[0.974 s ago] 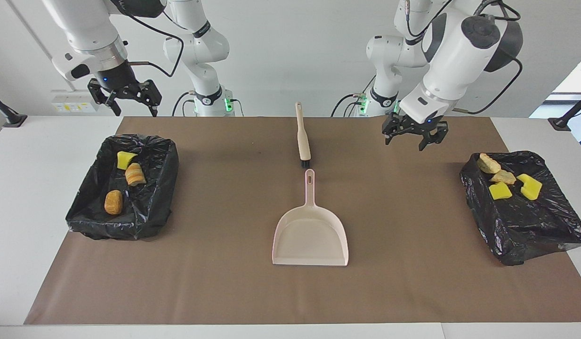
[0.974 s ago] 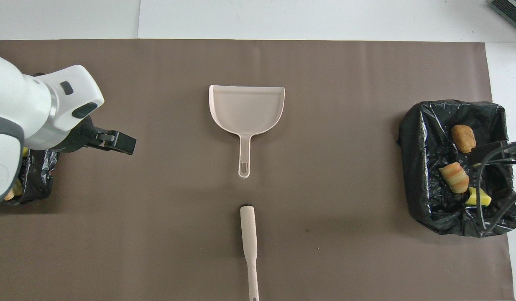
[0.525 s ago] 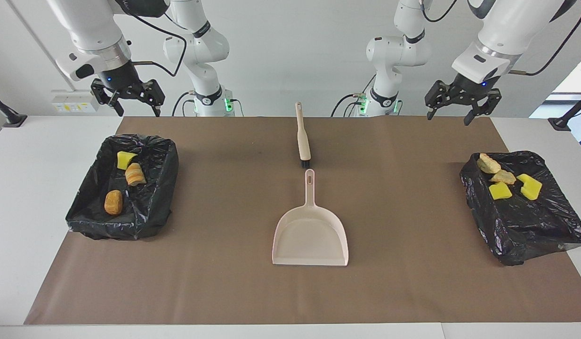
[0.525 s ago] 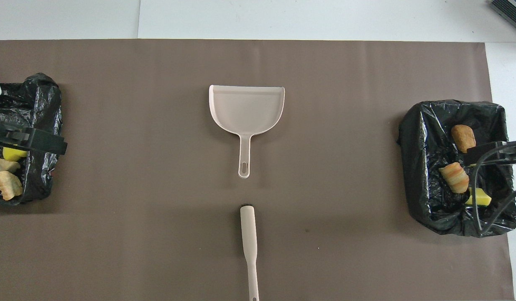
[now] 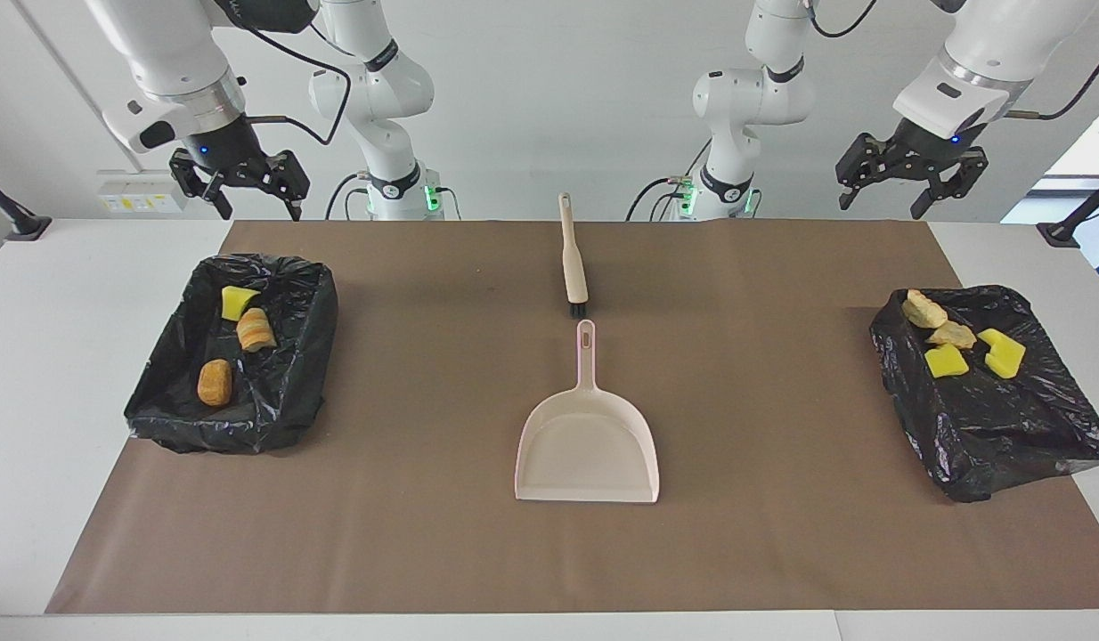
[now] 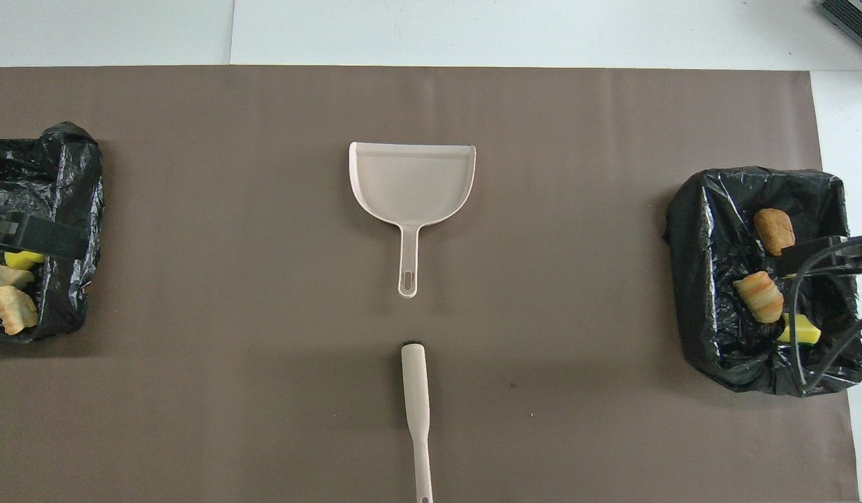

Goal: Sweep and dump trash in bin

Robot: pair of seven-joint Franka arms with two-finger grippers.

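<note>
In the facing view, the right tool (image 5: 244, 184) hangs in the air with its fingers spread wide and nothing between them, above the robots' edge of the worktop (image 5: 86, 267) at the right arm's end. Below it, farther from the robots, sits a bin (image 5: 287, 392) lined with black plastic. Three pieces of trash lie in it, well apart from the tool: a yellow wedge (image 5: 237, 301), a striped chunk (image 5: 256, 330) just beside it, and a brown chunk (image 5: 215, 382) farther out.

At mid-worktop, on the brown mat (image 5: 407, 534), the brush (image 5: 573, 263) lies with its bristles pointing at the dustpan (image 5: 588, 445), whose handle nearly meets them; the two look just apart.

At the left arm's end a second black-lined bin (image 5: 986, 436) holds four pieces: two pale lumps (image 5: 923, 310) side by side and two yellow wedges (image 5: 946, 361) next to them. The left tool (image 5: 911, 179) hangs high above the robots' edge of the worktop, jaws wide and empty, well clear of that trash. From overhead, only a dark part that seems to be this tool shows over the bin.
</note>
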